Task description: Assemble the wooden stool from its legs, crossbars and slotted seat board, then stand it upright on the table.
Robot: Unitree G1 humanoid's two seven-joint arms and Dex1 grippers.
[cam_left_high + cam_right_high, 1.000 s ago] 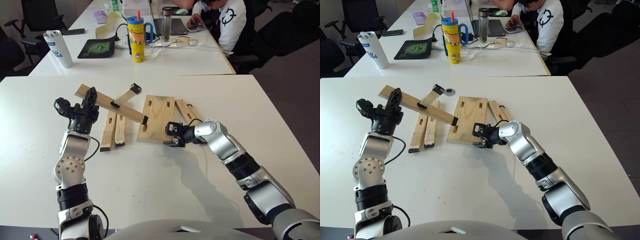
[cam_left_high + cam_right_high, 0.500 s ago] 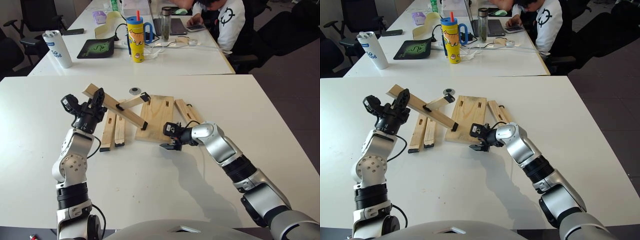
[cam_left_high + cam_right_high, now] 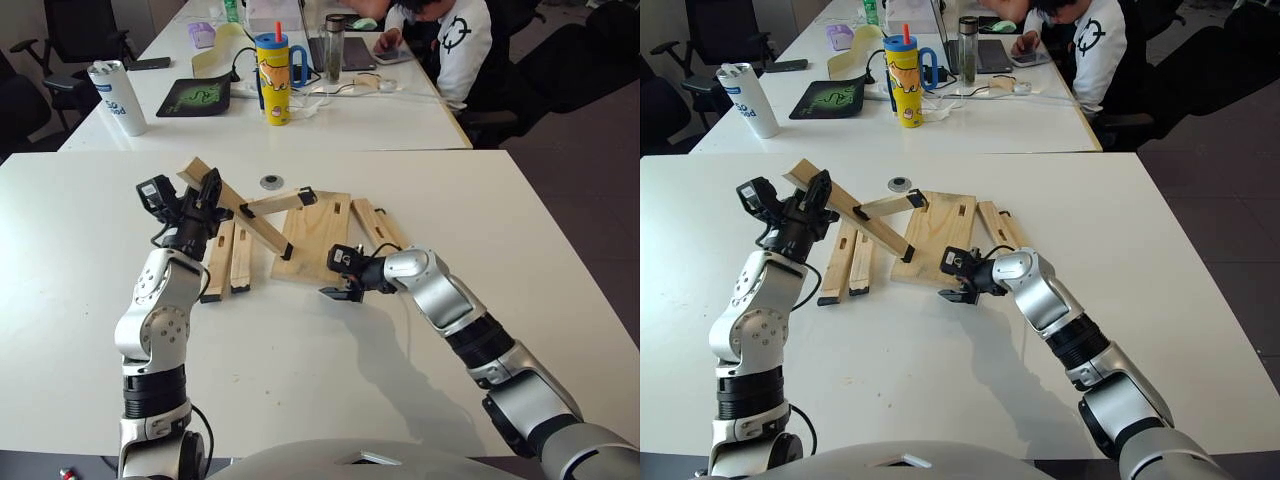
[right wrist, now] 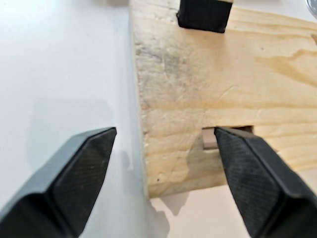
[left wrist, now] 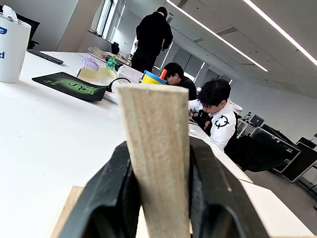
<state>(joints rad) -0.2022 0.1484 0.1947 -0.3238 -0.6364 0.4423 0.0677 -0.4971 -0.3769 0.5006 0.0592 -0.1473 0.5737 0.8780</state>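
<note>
My left gripper (image 3: 203, 203) is shut on a wooden leg (image 5: 153, 124) joined to a crossbar (image 3: 278, 201). It holds the pair tilted above the table, and the leg's black-capped lower end (image 3: 286, 249) sits at the left edge of the slotted seat board (image 3: 320, 225). The board lies flat mid-table. My right gripper (image 3: 341, 281) is open at the board's near corner. One of its fingers (image 4: 79, 173) is on each side of the corner (image 4: 163, 163). Two more wooden pieces (image 3: 227, 262) lie flat left of the board, and one piece (image 3: 375, 222) lies to its right.
A small round metal part (image 3: 270, 182) lies on the table behind the board. The table behind holds a yellow cup (image 3: 273, 78), a white bottle (image 3: 117, 97) and a dark mat (image 3: 194, 95), with a seated person at its far side. The table's near half is bare.
My left gripper has carried the leg and crossbar to the right and tipped them steeper, while the leg's lower end has stayed at the board's left edge. The right gripper has opened wider.
</note>
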